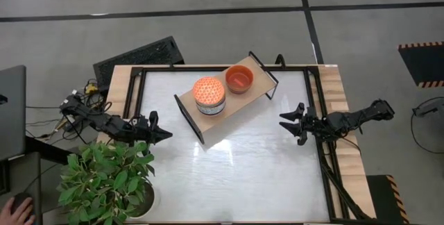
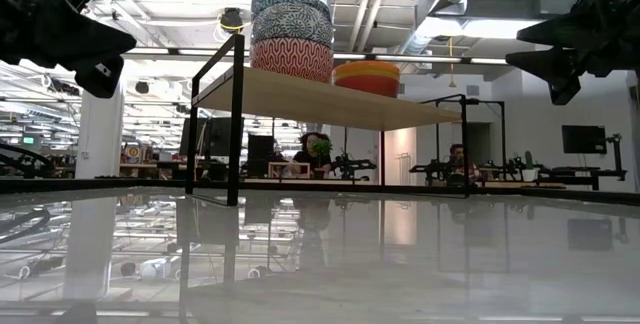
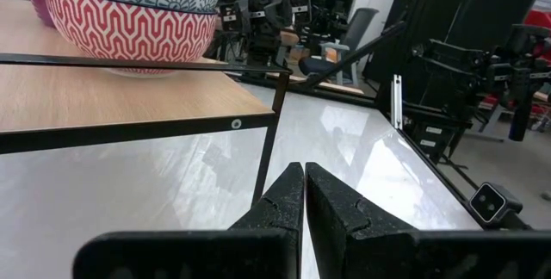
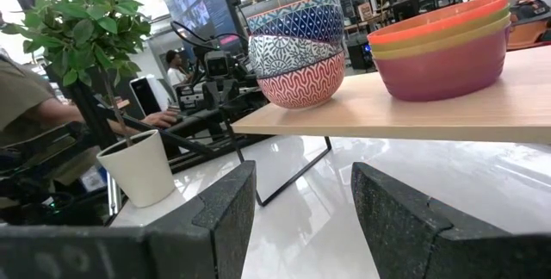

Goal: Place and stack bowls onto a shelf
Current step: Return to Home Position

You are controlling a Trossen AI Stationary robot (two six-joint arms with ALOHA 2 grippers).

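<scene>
Black fingers of the left gripper are pressed together on nothing at the left edge of the table; the right gripper hangs spread and empty at the right edge. Between them the shelf carries a patterned stack of bowls beside a plain stack.

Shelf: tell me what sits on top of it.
Two stacks stand on the shelf: a patterned stack with a red zigzag bowl lowest, and a plain stack topped by an orange bowl. The plain stack is open at the top.
</scene>
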